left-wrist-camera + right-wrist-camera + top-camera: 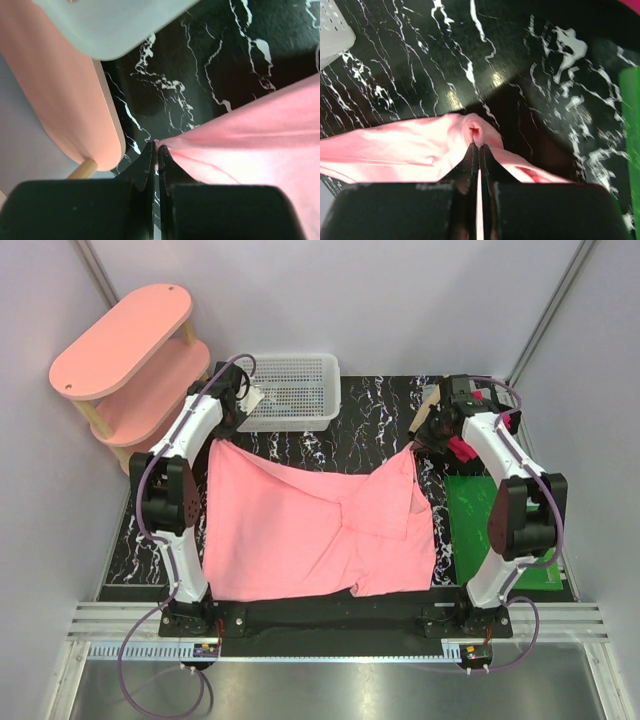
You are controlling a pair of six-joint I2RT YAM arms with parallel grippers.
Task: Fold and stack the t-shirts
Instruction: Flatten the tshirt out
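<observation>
The light salmon-pink t-shirt point(300, 530) is stretched over the black marbled table, with a fold running through its right half. My left gripper point(215, 440) is shut on its far left corner; the left wrist view shows the cloth point(260, 130) pinched at the fingertips point(158, 146). My right gripper point(415, 447) is shut on the far right corner, and the right wrist view shows the cloth point(395, 150) bunched at the tips point(479, 146). A small patch of deep magenta cloth point(461, 449) shows beside the right arm; the rest of it is hidden.
A white mesh basket point(290, 390) stands at the back, just beyond the left gripper. A pale-pink oval shelf unit point(125, 340) stands at the far left, close to the left wrist point(60, 100). A green mat point(480, 510) lies under the right arm.
</observation>
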